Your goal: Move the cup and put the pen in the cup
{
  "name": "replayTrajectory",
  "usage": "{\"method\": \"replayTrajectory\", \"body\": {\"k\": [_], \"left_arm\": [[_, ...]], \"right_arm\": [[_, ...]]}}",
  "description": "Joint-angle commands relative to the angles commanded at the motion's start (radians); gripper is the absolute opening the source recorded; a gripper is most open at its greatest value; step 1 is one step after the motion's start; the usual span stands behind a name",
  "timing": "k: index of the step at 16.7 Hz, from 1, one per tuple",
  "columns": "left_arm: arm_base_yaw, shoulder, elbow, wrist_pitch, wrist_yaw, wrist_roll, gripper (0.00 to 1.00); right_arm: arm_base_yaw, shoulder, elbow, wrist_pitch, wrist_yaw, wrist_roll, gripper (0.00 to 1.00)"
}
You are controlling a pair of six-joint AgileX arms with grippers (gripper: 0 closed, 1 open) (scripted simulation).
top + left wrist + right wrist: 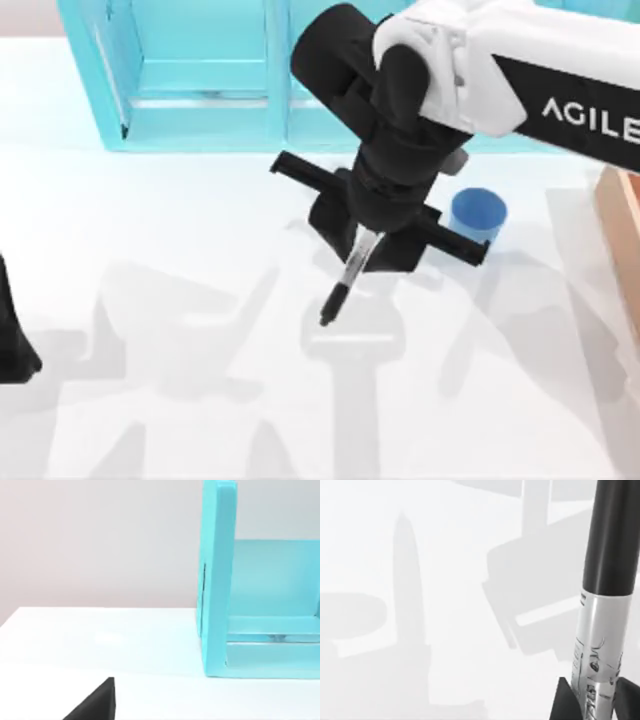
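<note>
Right pincer [366, 240] clamped, mid-table, aloft.

White letters "AGILE" stand on the right arm [560, 75], cut off at the pic's edge. The pen [600, 645] has a label w/ small black marks, too tiny to read.

The right arm [520, 60] has a chunky white shell with a black band and white "AGILE" lettering on it. Its wrist and gripper [372, 240] are plain matte black, with a wide crossbar.
</note>
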Motion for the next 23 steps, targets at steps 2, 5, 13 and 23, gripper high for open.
{"method": "replayTrajectory", "body": {"k": [2, 5, 13, 23], "left_arm": [[0.0, 0.0, 0.0, 0.0, 0.0, 0.0, 1.0], [0.0, 0.0, 0.0, 0.0, 0.0, 0.0, 1.0], [0.0, 0.0, 0.0, 0.0, 0.0, 0.0, 1.0], [0.0, 0.0, 0.0, 0.0, 0.0, 0.0, 1.0]], "right_arm": [[-0.005, 0.003, 0.003, 0.003, -0.001, 0.0, 0.0], [-0.001, 0.0, -0.017, 0.033, 0.024, -0.023, 0.0], [0.044, -0.051, -0.307, 0.569, 0.382, -0.343, 0.0], [0.106, -0.198, -0.815, 1.563, 0.939, -0.915, 0.0]]}}
